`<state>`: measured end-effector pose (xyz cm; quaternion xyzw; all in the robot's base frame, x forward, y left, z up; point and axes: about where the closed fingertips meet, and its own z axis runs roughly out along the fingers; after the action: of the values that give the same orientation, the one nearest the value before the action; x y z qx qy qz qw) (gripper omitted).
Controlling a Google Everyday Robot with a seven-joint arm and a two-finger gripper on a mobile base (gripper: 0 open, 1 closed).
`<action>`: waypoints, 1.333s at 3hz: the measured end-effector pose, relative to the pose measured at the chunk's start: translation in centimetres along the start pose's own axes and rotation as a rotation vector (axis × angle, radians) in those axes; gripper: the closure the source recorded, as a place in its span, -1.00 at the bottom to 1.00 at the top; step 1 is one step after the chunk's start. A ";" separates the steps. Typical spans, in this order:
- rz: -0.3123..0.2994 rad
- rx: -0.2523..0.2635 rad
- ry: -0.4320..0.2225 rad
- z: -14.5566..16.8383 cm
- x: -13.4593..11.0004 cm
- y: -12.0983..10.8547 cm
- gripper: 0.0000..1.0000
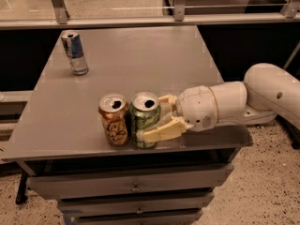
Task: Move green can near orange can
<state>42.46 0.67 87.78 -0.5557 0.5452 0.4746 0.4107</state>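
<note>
Fingers (161,131) of gripper (154,117), at table (140,55) front, clamped mid-body on green can (142,120) beside orange can (113,124); likely light, slick, dentable.

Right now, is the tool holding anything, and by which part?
The tool, near the grey table's front edge, grips the olive-green drink can by its side wall.

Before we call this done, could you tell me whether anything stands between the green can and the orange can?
Nothing visible does. The green can, clasped by the pincer, stands right beside the orange can near the table's front edge. The blue can is far off at the back corner.
</note>
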 end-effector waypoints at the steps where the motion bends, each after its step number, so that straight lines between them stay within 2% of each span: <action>1: -0.013 0.032 0.012 0.8 0.2 -1.4 1.00; 2: -0.008 0.054 0.022 1.3 0.8 -2.3 0.71; 4: -0.009 0.082 0.027 1.3 1.6 -3.2 -0.22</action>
<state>45.44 1.79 85.77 -0.5472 0.5671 0.4426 0.4279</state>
